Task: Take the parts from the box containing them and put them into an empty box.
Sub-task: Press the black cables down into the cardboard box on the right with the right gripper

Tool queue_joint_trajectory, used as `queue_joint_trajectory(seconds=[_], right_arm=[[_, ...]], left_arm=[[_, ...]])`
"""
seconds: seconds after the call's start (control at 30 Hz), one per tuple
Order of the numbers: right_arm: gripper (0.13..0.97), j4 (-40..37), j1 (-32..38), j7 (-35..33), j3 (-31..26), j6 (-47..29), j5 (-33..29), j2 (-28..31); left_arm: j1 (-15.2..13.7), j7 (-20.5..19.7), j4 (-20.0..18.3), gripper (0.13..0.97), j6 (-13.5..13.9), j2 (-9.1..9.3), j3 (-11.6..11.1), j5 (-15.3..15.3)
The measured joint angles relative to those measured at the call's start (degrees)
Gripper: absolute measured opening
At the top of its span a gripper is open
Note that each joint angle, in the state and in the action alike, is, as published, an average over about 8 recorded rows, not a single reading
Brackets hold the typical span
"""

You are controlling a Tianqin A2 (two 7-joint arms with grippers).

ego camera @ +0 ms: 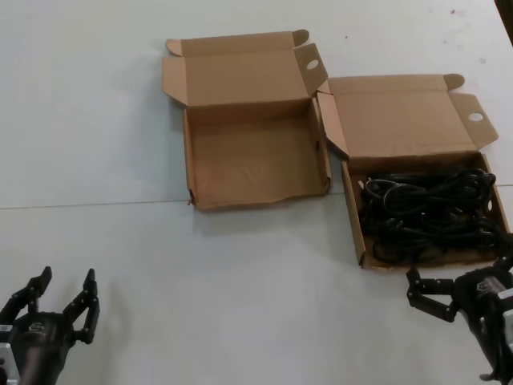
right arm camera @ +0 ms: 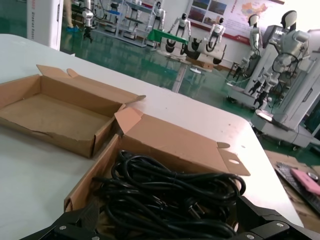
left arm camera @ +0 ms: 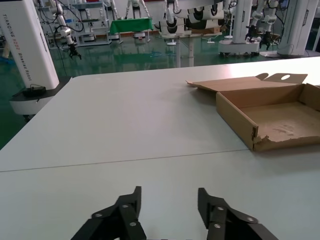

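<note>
The right gripper hovers just at the near edge of the box containing them, its black fingers spread wide and holding nothing. The parts lie directly ahead of it, a short reach forward over the near wall. They are black coiled power cables, thin, rubbery and glossy, looped and tangled into 1 loose heap that fills most of the tray; their long bundles run mostly crosswise to the gripper's approach. A plug end shows among the coils in the right wrist view.

The empty box sits ahead and to the left of the right gripper, just beside the full one, their lids touching. It is shallow brown cardboard, matte, with a bare floor, a crumpled near corner and a folded-back hinged lid with a round-holed flap.

The left gripper hovers over the white tabletop, fingers half closed, well apart from both boxes. The right arm is clearly the nearer one, so the first pick likely falls to it.
</note>
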Motion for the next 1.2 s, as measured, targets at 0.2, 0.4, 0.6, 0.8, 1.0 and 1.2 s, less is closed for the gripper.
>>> queue_joint_trajectory(seconds=[0.2,0.4,0.6,0.8,1.0,1.2], right_arm=[[0.966,1.4,0.8,0.0,-3.1,2.5,0.0,4.5],[0.966,3.3,4.8,0.0,-13.3,9.8,8.3,16.8],[0.966,4.4,13.7,0.0,-27.4,15.3,19.6,31.1],[0.966,4.4,26.8,0.0,-43.0,15.9,28.2,42.3],[0.966,3.7,40.5,0.0,-56.8,13.2,32.0,48.1],[0.966,1.6,50.6,0.0,-64.5,6.1,26.7,50.0]], left_arm=[[0.0,0.0,0.0,0.406,0.0,0.0,0.0,0.0],[0.0,0.0,0.0,0.305,0.0,0.0,0.0,0.0],[0.0,0.0,0.0,0.214,0.0,0.0,0.0,0.0],[0.0,0.0,0.0,0.201,0.0,0.0,0.0,0.0],[0.0,0.0,0.0,0.16,0.0,0.0,0.0,0.0],[0.0,0.0,0.0,0.158,0.0,0.0,0.0,0.0]])
